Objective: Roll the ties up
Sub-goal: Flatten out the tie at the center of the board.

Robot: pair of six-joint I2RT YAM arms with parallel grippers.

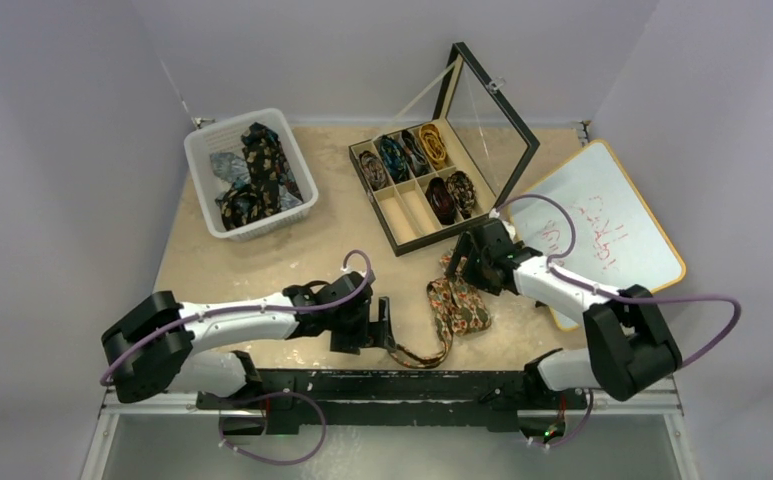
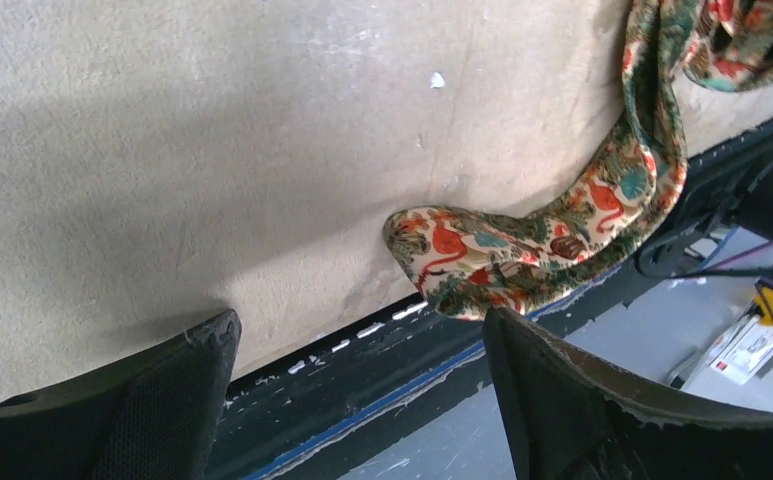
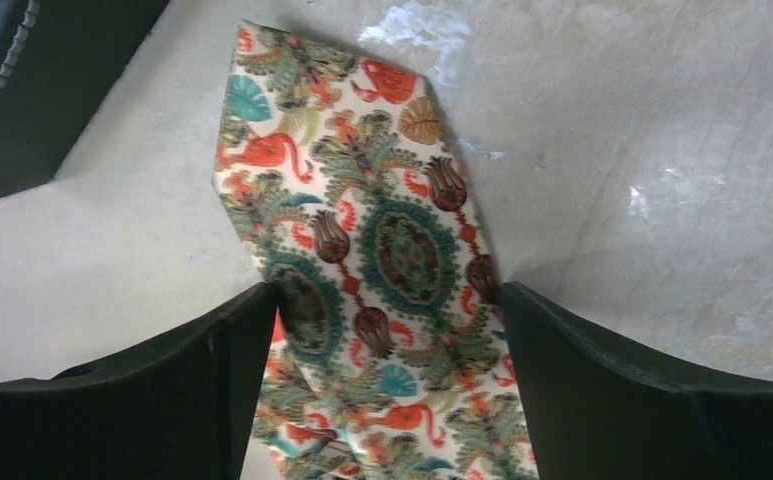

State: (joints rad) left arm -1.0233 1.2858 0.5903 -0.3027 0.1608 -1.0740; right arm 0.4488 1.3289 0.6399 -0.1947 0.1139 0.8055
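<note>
One of the ties [image 1: 459, 307], cream with orange and teal paisley, lies unrolled and bunched on the tan table near its front edge. Its narrow end [image 2: 522, 255] curls along the edge just past my left gripper [image 1: 386, 325] [image 2: 362, 340], which is open and holds nothing. My right gripper [image 1: 462, 268] [image 3: 387, 310] is open over the tie's wide pointed end [image 3: 382, 220], a finger at each side of the cloth. Several rolled ties [image 1: 407, 155] sit in a compartment box. More loose ties [image 1: 252, 170] fill a white basket.
The black compartment box [image 1: 399, 248] stands at the back centre with its glass lid [image 1: 497, 120] propped up. The white basket [image 1: 262, 228] is at the back left. A whiteboard [image 1: 602, 230] lies at the right. The table's black front rail [image 2: 362, 360] runs under the left fingers.
</note>
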